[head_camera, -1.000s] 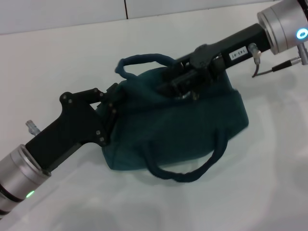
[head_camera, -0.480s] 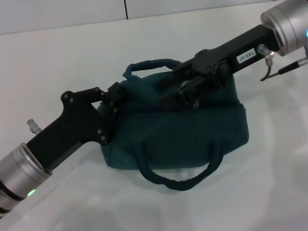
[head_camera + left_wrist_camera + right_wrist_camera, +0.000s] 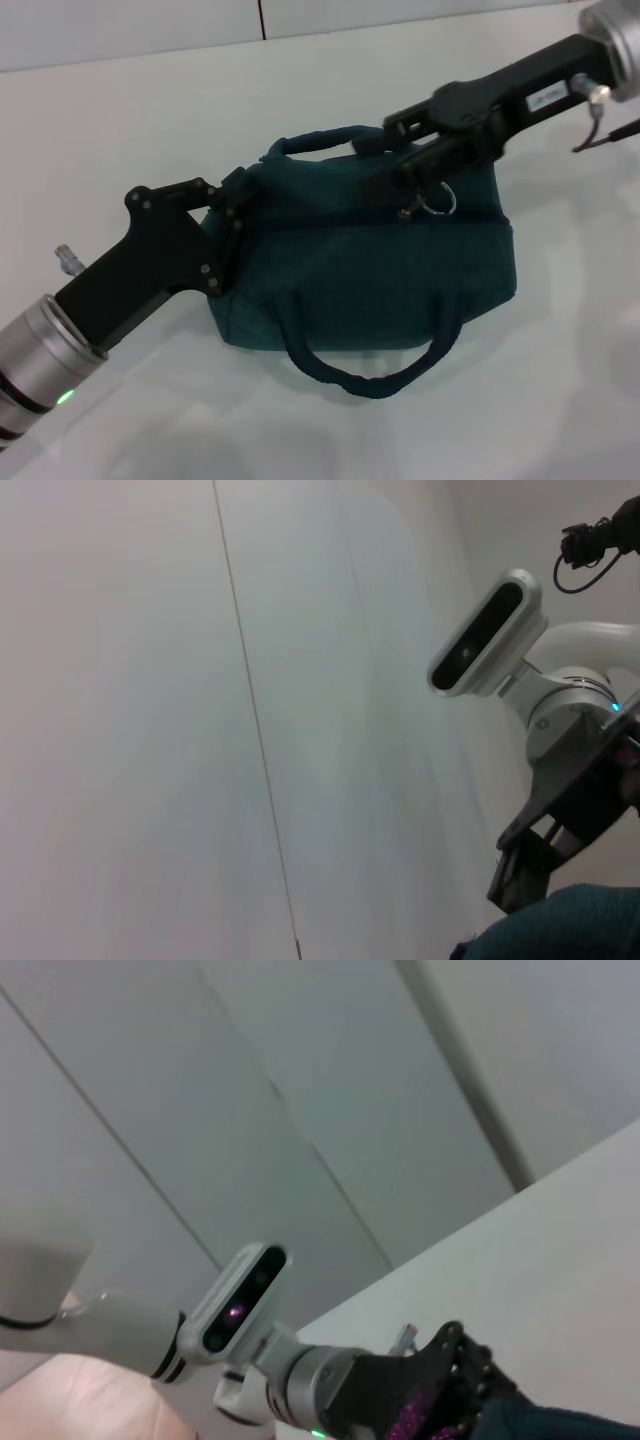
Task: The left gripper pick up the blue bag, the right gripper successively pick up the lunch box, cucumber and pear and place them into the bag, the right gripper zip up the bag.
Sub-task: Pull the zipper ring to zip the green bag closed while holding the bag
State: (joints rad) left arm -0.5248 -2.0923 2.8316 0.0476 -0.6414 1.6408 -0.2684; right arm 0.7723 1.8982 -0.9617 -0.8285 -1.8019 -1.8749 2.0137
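The blue bag (image 3: 380, 280) lies on the white table (image 3: 120, 130), its top seam closed along most of its length. My left gripper (image 3: 238, 212) is shut on the bag's left end. My right gripper (image 3: 392, 178) reaches in from the right along the bag's top and is open at the zipper line; a metal ring (image 3: 437, 203) hangs just below it. The lunch box, cucumber and pear are out of view. A corner of the bag shows in the left wrist view (image 3: 565, 925) and in the right wrist view (image 3: 570, 1425).
The bag's near handle (image 3: 385, 372) lies on the table in front and the far handle (image 3: 320, 138) arches behind. The table's back edge meets a wall (image 3: 130, 25). The left wrist view shows the right arm (image 3: 570, 800) and its wrist camera (image 3: 485, 635).
My right gripper has slid to the right and up along the bag's top. The bag now sits more upright. The left gripper has stayed in place.
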